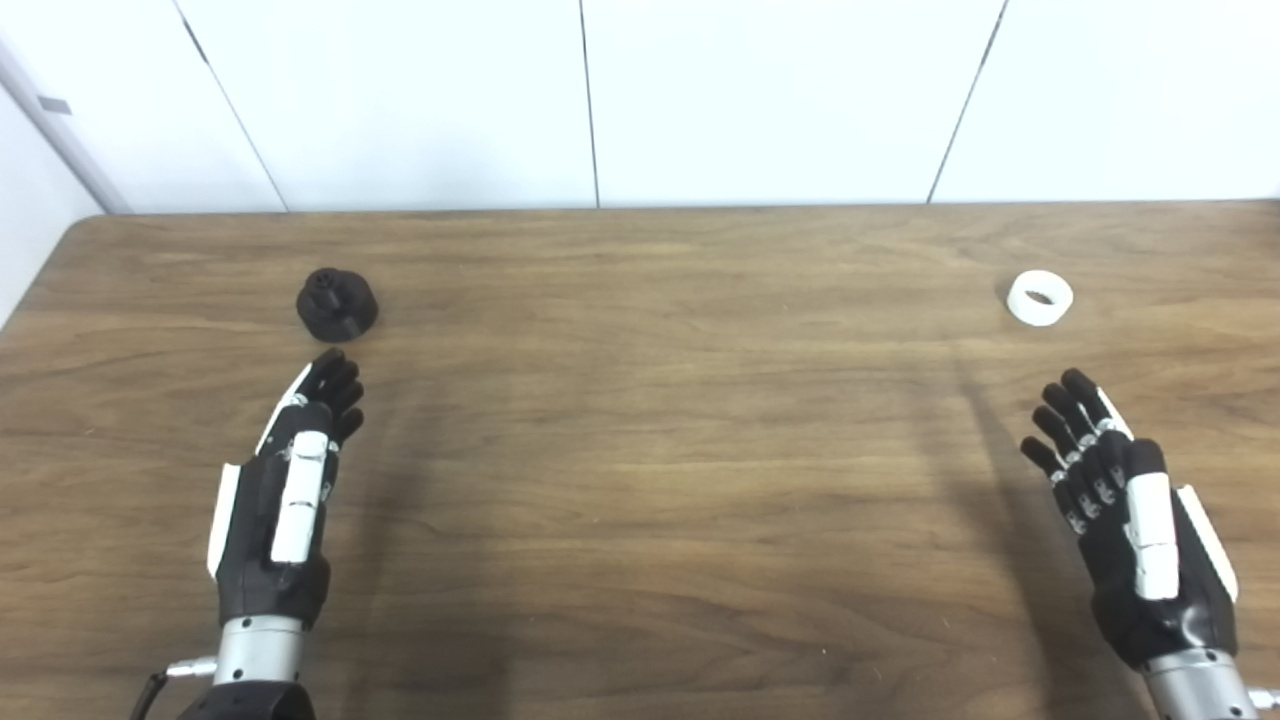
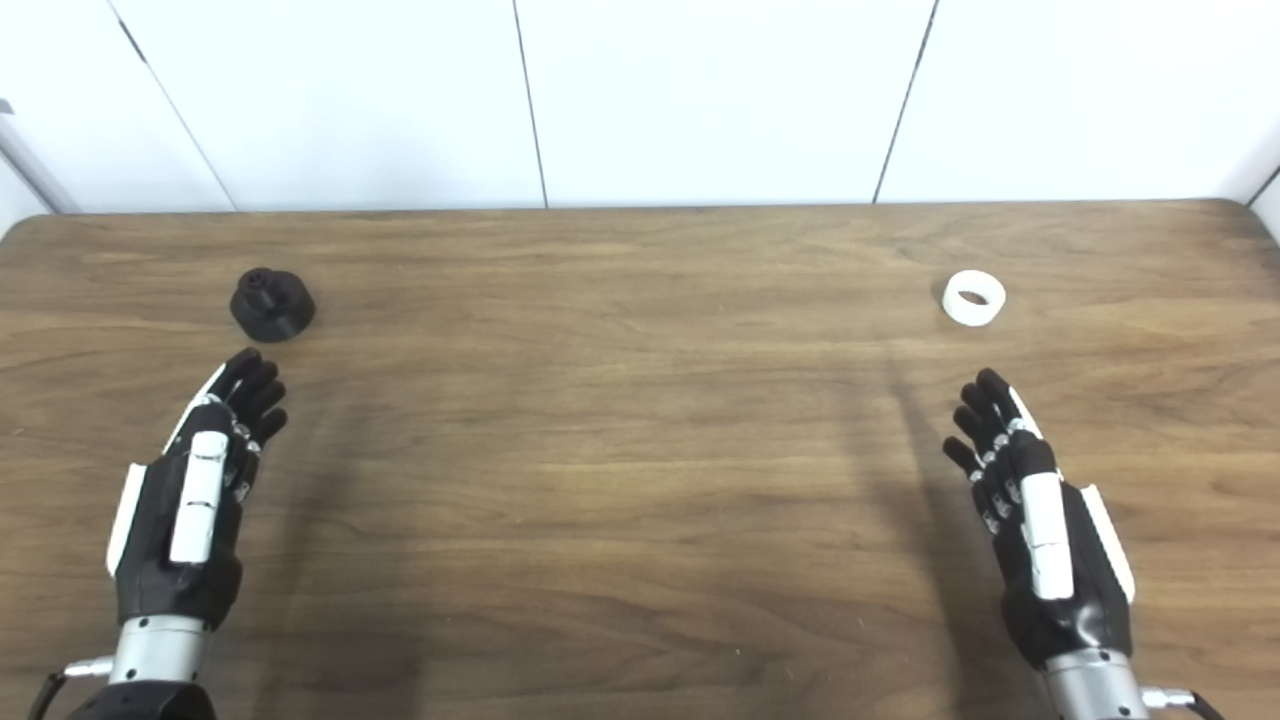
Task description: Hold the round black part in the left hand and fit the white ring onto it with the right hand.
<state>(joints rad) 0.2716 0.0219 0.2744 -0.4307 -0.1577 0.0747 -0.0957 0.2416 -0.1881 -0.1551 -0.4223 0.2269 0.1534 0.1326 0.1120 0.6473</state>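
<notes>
Left eye view: the round black part (image 1: 337,304) sits on the wooden desk (image 1: 640,450), just beyond the left hand (image 1: 290,490), whose fingers are extended, empty. Well apart from the part, the white ring (image 1: 1040,298) lies beyond the spread, empty right hand (image 1: 1125,510).

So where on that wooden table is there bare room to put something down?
The widest bare patch is the middle of the brown wooden table, between the left hand and the right hand. The strip along the white wall is bare too. It is tight only between the round black part and the left fingertips; the white ring sits far right.
</notes>
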